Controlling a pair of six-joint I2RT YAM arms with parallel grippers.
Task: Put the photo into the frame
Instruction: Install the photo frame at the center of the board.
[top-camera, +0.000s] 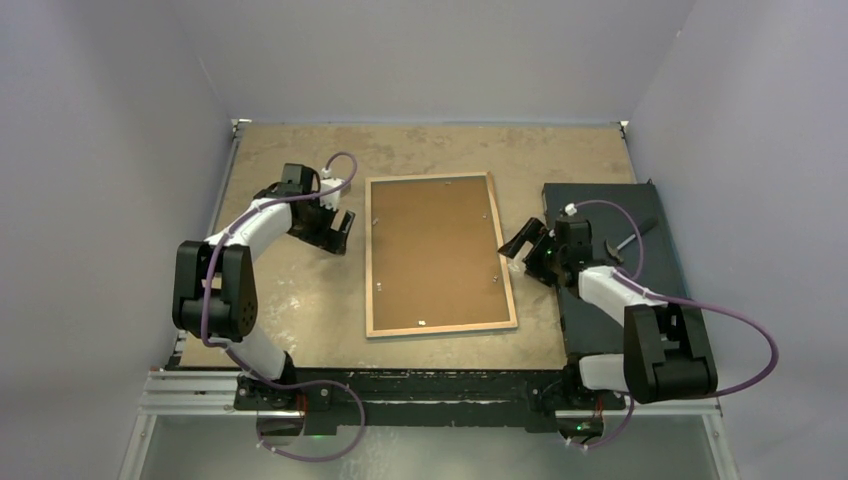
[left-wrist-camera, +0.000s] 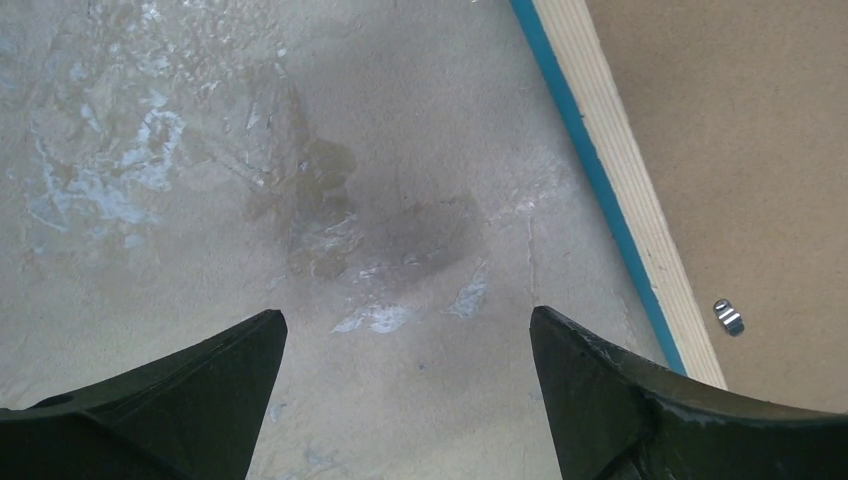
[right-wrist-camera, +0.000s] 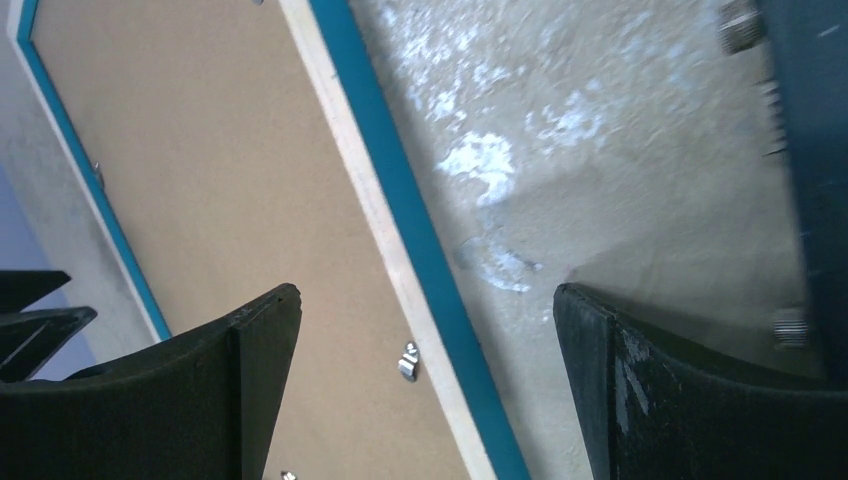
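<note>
The frame (top-camera: 440, 328) lies back-up in the middle of the table, its wood rim around a brown backing board (top-camera: 435, 255). The photo shows in no view. My left gripper (top-camera: 343, 224) hangs open just left of the frame's upper left side. In the left wrist view it (left-wrist-camera: 405, 315) is over bare table, with the blue-edged rim (left-wrist-camera: 620, 170) and a metal clip (left-wrist-camera: 729, 315) to its right. My right gripper (top-camera: 512, 248) is open at the frame's right side. Its wrist view has it (right-wrist-camera: 425, 292) straddling that rim (right-wrist-camera: 370, 150), one finger over the board (right-wrist-camera: 200, 160), nothing held.
A dark case (top-camera: 600, 205) lies on the table's right side with a small dark tool (top-camera: 630, 238) on it; its edge (right-wrist-camera: 815, 120) is close to my right gripper. Grey walls close in the table on three sides. Small metal clips (right-wrist-camera: 408, 361) sit along the board's edges.
</note>
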